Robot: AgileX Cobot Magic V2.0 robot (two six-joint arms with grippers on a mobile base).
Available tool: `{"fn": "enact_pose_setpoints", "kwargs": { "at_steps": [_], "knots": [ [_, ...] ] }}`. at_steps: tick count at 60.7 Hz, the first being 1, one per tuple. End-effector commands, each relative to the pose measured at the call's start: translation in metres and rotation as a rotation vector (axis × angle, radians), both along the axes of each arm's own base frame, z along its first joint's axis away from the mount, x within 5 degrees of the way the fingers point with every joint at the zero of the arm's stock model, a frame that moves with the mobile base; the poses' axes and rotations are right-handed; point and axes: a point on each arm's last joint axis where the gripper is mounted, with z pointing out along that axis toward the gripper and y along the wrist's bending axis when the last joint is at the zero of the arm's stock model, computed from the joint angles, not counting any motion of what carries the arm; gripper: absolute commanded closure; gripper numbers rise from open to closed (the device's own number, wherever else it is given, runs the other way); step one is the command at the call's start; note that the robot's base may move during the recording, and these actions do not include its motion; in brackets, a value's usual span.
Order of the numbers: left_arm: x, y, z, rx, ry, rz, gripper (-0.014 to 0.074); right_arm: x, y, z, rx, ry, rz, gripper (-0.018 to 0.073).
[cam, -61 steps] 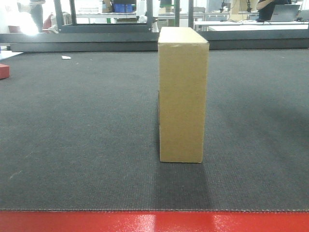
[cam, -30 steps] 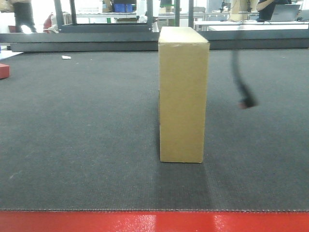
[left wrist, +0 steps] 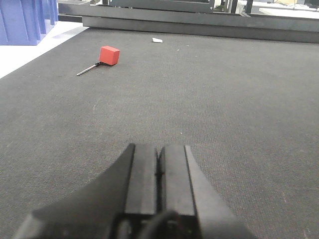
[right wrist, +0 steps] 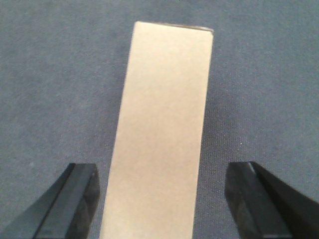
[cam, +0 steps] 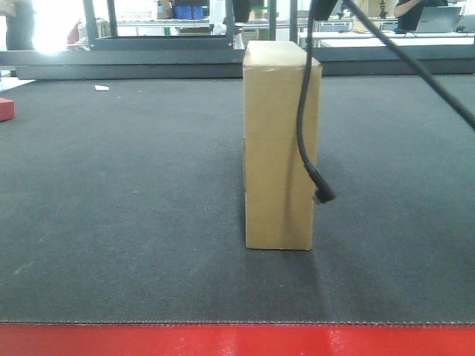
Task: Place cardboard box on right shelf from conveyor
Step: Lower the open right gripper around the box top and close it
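The conveyor (cam: 126, 208), a wide dark grey woven belt edged on its near side by a glossy red strip (cam: 237, 340), lies under both tools. A blue plastic bin (left wrist: 25, 20) stands off the belt, far ahead and to the left of the left gripper (left wrist: 158, 152). Only its ribbed wall shows, so its contents cannot be told.

The cardboard box (cam: 278, 148), plain tan and unmarked, stands upright on the belt with its long axis vertical and a narrow face turned to the front camera. From the right wrist, the face turned to the camera is a long narrow rectangle. Its length runs straight ahead of the right gripper (right wrist: 163, 172), between the spread fingers (right wrist: 75, 199).

The right gripper's jaws are wide apart and clamp nothing. Belt shows between the box and the finger at the picture's right. A narrow strip of belt shows between the other finger's inner edge and the box edge. The left gripper is closed on nothing, its two pads pressed flat together, low over bare belt.

A black cable (cam: 300, 126) hangs down across the box's front face, ending in a plug (cam: 323, 194) at the box's right edge. A red block (left wrist: 109, 55) lies well ahead and left of the left gripper, with a thin rod (left wrist: 87, 70) at its near-left side. A white scrap (left wrist: 157, 40) lies farther ahead.
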Motion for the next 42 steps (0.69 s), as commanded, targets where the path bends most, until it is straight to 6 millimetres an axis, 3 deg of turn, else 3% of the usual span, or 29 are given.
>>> {"fn": "enact_pose_setpoints", "kwargs": {
  "at_steps": [1,42],
  "knots": [
    [-0.001,0.001,0.006,-0.007,-0.090,0.011,0.0713,-0.003,-0.006,0.029,0.050,-0.114,-0.007,-0.0052],
    [-0.001,0.001,0.006,-0.007,-0.090,0.011,0.0713,0.018,0.008,-0.017,0.047,0.017,-0.031,-0.0052]
  ]
}}
